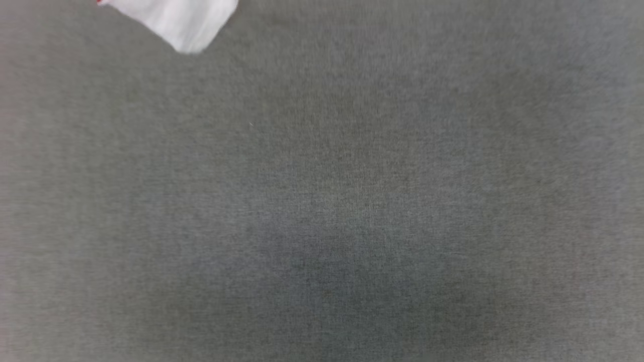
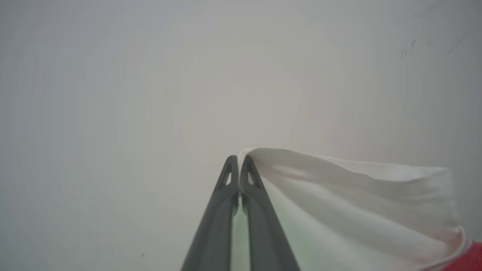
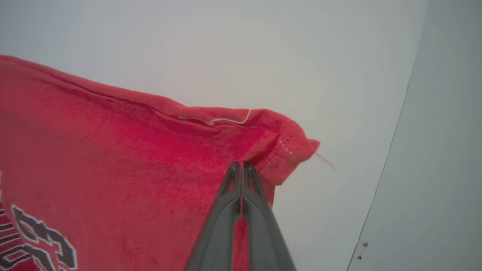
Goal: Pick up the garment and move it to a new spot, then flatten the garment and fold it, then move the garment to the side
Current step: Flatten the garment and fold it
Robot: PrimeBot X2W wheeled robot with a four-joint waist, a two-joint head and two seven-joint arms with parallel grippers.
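Grey tabletop (image 1: pixel 352 201) below. The garment (image 3: pixel 113 158) is carried aloft, with the left gripper (image 2: pixel 238 160) clamped on its white sleeve (image 2: pixel 357 195) and the right gripper (image 3: pixel 240 165) pinching a red corner (image 3: pixel 290 146) — next, lower it and spread it flat.

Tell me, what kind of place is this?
Hard to say; probably an indoor folding workspace. There's a grey fabric-like surface, a bare pale wall, and a red garment pinched by the left gripper and right gripper.

Grey cloth-textured surface (image 1: pixel 352 201) — blurred; pale plain background (image 2: pixel 113 94), thin curved seam (image 3: pixel 397 131) crossing it.
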